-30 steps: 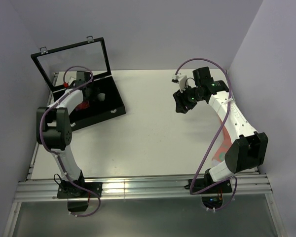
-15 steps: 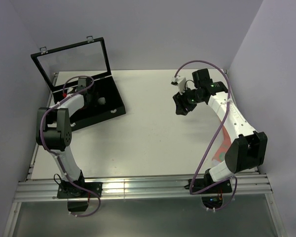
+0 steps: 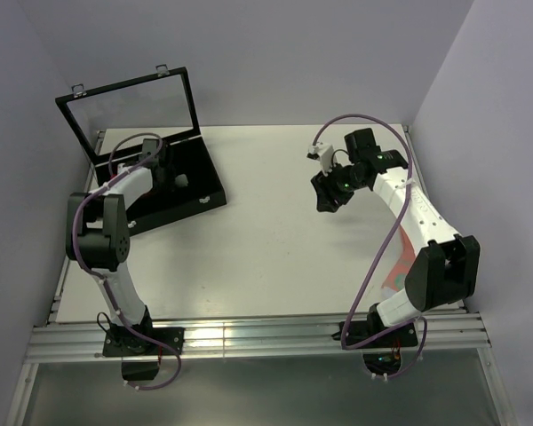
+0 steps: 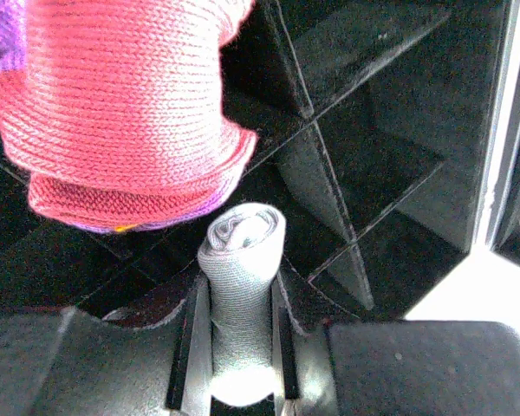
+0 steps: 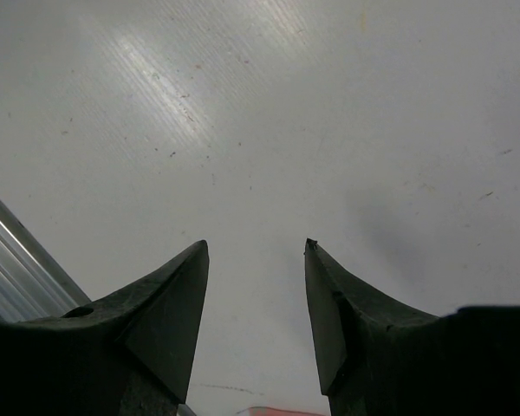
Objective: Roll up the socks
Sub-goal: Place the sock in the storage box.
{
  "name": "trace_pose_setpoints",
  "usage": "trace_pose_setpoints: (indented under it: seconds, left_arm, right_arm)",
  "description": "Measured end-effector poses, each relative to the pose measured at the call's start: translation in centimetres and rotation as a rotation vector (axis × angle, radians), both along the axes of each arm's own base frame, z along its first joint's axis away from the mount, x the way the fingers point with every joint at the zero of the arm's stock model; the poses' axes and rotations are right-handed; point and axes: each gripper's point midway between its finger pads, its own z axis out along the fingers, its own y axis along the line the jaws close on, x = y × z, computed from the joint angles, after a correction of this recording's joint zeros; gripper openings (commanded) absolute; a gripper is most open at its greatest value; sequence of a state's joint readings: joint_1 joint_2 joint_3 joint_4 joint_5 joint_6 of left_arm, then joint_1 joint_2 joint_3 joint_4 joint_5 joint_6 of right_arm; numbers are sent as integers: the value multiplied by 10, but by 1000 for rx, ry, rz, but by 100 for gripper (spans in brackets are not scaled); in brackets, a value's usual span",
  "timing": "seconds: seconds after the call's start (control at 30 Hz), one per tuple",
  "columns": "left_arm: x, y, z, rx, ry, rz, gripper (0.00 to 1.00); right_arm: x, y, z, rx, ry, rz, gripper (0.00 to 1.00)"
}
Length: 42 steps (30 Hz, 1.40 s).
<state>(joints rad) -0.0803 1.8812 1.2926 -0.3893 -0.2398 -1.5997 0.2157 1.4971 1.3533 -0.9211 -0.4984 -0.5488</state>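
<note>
Left jaws clamp the rolled grey sock (image 4: 241, 256) lengthwise, its end pointing outward; right jaws open

The left arm (image 3: 129, 182) is extending away from its base, and the left gripper (image 4: 238, 295) is pinching a rolled grey sock (image 4: 241, 251) between both fingers. The right arm (image 3: 417, 213) is arching forward and leftward, and the right gripper (image 5: 256, 247) is pointing downward with its jaws standing apart.

L arm (image 3: 131, 182) & R arm (image 3: 419, 213): white shells, black joints, purple cable (image 3: 364, 116) looped behind each black claw (image 5: 256, 247).
</note>
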Motion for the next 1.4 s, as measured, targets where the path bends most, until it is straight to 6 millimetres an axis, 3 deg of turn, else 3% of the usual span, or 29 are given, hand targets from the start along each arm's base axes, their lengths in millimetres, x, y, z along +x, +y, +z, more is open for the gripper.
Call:
trace_pose_setpoints:
  seconds: [0.5,0.87,1.1,1.4]
  left_arm:
    - [11,12,-9,29,49,142,0]
    - [17,8,-21,49,92,207,0]
    - [21,8,-24,52,104,209,39]
    - [24,6,-17,44,105,211,53]
  right_arm:
    - [-13,-2,-17,-12,51,12,55]
    - [-14,-2,-18,-13,51,21,54]
    - [-17,-3,-23,-18,65,25,54]
    - [-18,-3,-23,-16,68,29,54]
